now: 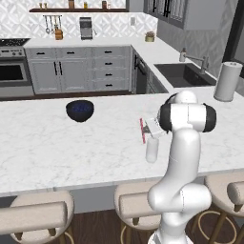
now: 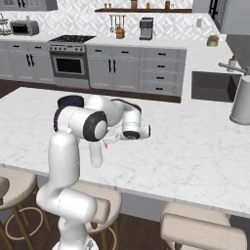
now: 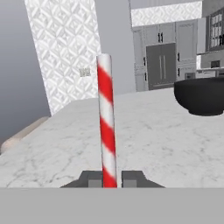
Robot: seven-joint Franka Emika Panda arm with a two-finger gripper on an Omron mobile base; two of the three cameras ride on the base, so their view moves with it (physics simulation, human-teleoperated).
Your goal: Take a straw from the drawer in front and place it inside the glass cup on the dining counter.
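Note:
My gripper (image 1: 146,127) is shut on the straw (image 1: 142,130), a thin red and white striped stick held about upright over the dining counter (image 1: 57,147). In the hand view the straw (image 3: 106,122) rises from between my fingertips (image 3: 89,178). The glass cup (image 1: 152,150) stands upright on the counter just below and slightly right of the straw's lower end, apart from it. From the right base the cup (image 2: 96,155) shows under my forearm, with a bit of the straw (image 2: 105,144) just right of its top. Grey drawers (image 1: 108,66) in the far cabinets are shut; which is the task's drawer I cannot tell.
A dark blue bowl (image 1: 79,110) sits on the counter left of the cup, and shows in the hand view as the bowl (image 3: 201,96) at the right. A paper towel roll (image 1: 227,81) stands by the sink (image 1: 183,75). Beige stools (image 1: 40,214) line the near edge.

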